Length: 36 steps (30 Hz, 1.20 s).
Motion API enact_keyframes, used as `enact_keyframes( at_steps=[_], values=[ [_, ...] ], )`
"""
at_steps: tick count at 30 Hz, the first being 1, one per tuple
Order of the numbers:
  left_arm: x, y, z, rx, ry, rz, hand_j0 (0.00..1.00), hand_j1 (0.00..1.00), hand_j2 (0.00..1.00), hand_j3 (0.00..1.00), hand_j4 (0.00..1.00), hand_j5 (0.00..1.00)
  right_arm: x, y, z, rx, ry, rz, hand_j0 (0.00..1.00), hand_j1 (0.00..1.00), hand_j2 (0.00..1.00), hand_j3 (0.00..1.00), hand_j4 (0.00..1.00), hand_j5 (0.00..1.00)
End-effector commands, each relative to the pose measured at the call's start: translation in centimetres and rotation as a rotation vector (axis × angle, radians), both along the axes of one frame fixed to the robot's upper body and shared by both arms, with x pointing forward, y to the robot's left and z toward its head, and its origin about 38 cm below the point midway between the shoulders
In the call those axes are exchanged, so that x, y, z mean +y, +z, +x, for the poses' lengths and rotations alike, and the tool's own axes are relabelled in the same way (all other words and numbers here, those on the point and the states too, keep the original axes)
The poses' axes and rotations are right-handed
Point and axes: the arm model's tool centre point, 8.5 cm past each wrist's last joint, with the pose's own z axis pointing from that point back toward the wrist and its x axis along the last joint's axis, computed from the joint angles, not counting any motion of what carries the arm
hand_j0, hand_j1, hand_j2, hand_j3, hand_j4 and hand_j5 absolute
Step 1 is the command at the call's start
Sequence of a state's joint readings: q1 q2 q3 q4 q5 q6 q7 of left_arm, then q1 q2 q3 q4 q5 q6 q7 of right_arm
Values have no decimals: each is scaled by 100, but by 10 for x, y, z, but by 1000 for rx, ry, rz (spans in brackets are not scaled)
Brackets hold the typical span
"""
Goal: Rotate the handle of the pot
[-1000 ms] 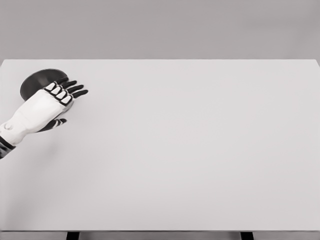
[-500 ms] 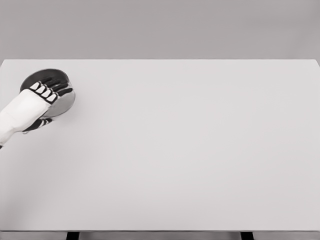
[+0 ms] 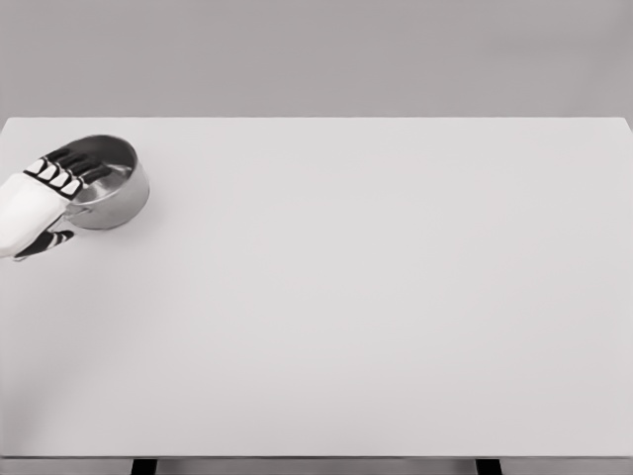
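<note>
A shiny steel pot [image 3: 111, 188] stands upright at the far left of the white table [image 3: 376, 297], near its back edge. My left hand [image 3: 71, 201] comes in from the left edge and lies over the pot's left rim. Its dark fingers [image 3: 81, 166] stretch out flat across the opening, and the thumb [image 3: 47, 242] sits lower, in front of the pot's wall. The fingers are spread and hold nothing that I can see. No pot handle shows; the hand covers the pot's left side. The right arm is out of view.
The table's back edge [image 3: 316, 119] runs just behind the pot, and its left edge is close to the hand. A plain grey wall stands behind the table.
My left hand has drawn back to the left, from reaching past the pot to lying on its left rim. The pot's shiny inside, hidden before, now shows.
</note>
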<state>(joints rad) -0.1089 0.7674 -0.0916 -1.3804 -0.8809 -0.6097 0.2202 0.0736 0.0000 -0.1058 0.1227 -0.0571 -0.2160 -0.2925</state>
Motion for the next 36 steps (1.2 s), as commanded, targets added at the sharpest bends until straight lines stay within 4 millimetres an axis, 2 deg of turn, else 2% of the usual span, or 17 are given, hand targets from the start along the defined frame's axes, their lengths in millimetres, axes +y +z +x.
enact_keyframes(
  at_steps=[1,7,10,14,17,19,26,29,33,36],
  values=[
    [9,2,0,0,21,-2,100,100,100,100,100,100,0,0,0,0,-1,-1,100,100,100,100,100,100],
    [31,4,0,3,77,11,100,100,100,100,100,100,0,0,0,0,-1,-1,100,100,100,100,100,100],
    [36,7,0,-1,88,16,100,100,100,100,100,100,0,0,-1,1,-1,-1,100,100,100,100,100,100],
    [51,1,-1,26,127,28,100,100,100,100,100,100,0,0,-1,1,-1,-1,100,100,100,100,100,100],
    [63,12,-1,2,154,54,100,100,100,100,100,100,0,0,-1,1,-1,-1,100,100,100,100,100,100],
    [69,10,-1,9,173,61,100,100,100,100,100,100,0,0,0,1,0,0,100,100,100,100,100,100],
    [74,11,3,7,190,63,100,100,100,100,100,100,0,0,0,1,0,0,100,100,100,100,100,100],
    [86,8,9,16,230,78,100,100,100,100,100,100,0,0,0,1,0,0,100,100,100,100,100,100],
    [87,12,13,7,237,78,100,100,100,100,100,100,0,0,-1,1,-1,-1,100,100,100,100,100,100],
    [95,11,16,15,264,85,100,100,100,100,100,100,0,0,0,1,0,0,100,100,100,100,100,100]
  ],
)
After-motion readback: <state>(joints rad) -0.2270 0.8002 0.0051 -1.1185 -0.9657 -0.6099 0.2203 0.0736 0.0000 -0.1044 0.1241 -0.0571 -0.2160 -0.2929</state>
